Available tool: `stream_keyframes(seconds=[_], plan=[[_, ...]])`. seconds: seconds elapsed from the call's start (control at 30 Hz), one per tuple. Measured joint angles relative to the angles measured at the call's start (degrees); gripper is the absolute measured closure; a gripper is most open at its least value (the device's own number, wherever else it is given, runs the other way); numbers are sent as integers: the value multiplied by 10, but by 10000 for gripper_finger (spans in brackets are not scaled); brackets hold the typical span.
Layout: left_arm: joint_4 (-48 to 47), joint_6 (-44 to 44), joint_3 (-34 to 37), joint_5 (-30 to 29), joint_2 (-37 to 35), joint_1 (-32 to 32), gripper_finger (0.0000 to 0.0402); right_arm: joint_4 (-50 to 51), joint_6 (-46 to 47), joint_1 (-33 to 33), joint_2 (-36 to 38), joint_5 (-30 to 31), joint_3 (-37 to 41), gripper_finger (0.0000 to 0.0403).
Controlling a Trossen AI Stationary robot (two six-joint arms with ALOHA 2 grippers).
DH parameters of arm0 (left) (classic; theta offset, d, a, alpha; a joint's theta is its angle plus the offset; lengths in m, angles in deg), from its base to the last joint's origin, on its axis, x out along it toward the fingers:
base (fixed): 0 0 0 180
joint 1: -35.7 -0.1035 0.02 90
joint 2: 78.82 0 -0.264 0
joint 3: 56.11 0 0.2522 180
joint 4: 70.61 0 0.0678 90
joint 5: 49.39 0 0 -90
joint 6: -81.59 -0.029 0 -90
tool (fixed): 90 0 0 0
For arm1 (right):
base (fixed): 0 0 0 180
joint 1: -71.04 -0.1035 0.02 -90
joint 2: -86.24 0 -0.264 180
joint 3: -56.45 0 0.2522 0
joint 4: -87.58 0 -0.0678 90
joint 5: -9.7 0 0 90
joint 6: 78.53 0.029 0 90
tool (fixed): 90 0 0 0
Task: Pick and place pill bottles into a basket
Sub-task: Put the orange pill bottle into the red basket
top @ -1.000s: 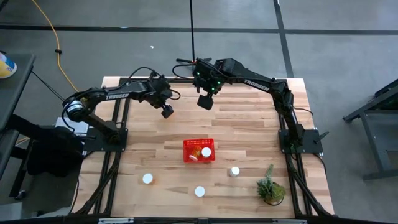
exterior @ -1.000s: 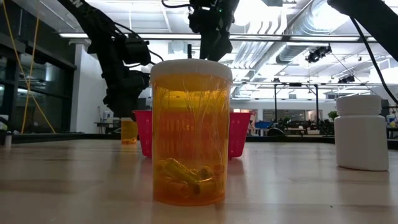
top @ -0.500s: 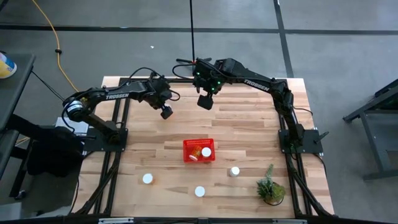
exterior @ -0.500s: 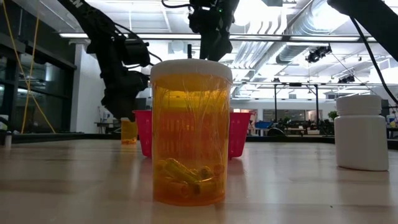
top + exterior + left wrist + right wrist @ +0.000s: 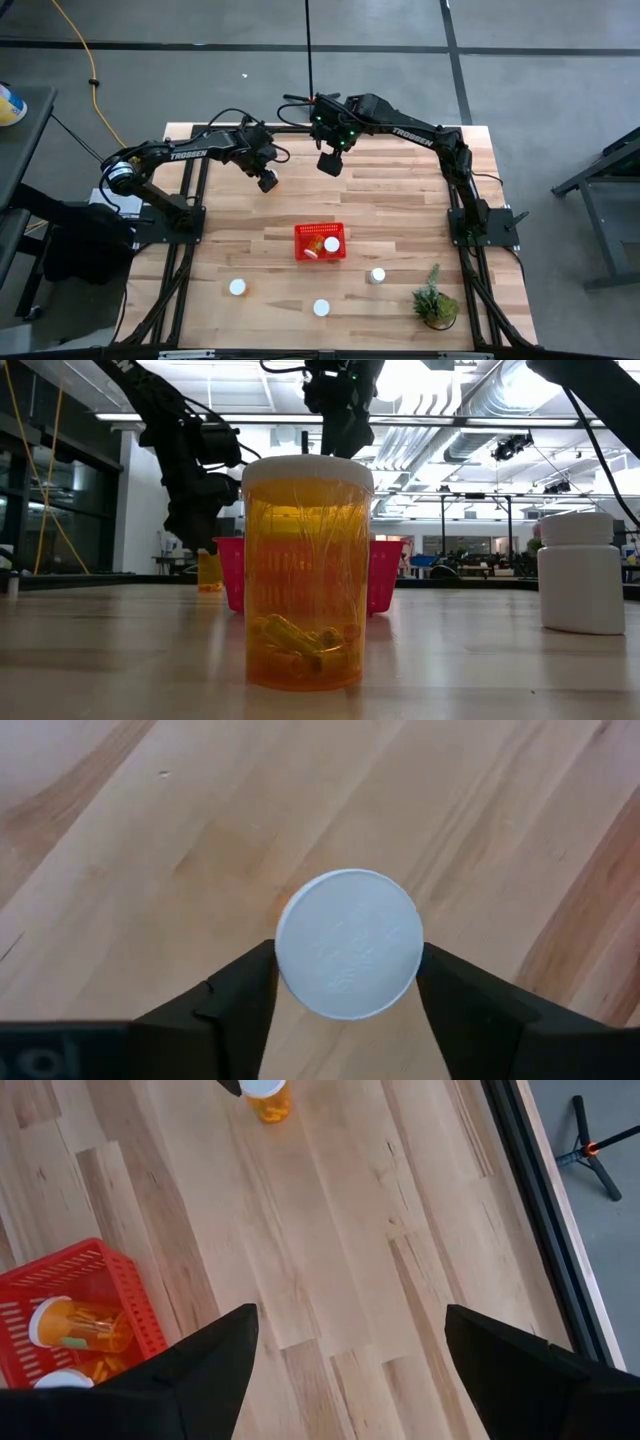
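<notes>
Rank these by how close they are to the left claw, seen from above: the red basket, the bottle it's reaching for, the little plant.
From the left gripper:
1. Bottle, right between its fingers, on the table's far side.
2. Basket, mid-table.
3. Plant, near right corner.

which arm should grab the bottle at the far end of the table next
Left. The left gripper already brackets that pill bottle, one finger either side of its white cap. The right gripper is open and hangs over bare wood, apart from it. The basket holds two bottles.
</notes>
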State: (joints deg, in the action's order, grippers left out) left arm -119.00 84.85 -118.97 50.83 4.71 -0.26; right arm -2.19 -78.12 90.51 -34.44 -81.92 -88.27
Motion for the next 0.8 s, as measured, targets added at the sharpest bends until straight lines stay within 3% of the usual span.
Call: stream_keyframes(seconds=[0.17, 0.4, 0.8], plan=[[1, -3, 0, 11, 0, 0, 170, 0, 3, 0, 0, 0, 0, 91], [0, -15, 0, 12, 0, 0, 155, 0, 3, 0, 0, 0, 0, 91], [3, -22, 0, 8, 0, 0, 167, 0, 2, 2, 0, 0, 0, 91]])
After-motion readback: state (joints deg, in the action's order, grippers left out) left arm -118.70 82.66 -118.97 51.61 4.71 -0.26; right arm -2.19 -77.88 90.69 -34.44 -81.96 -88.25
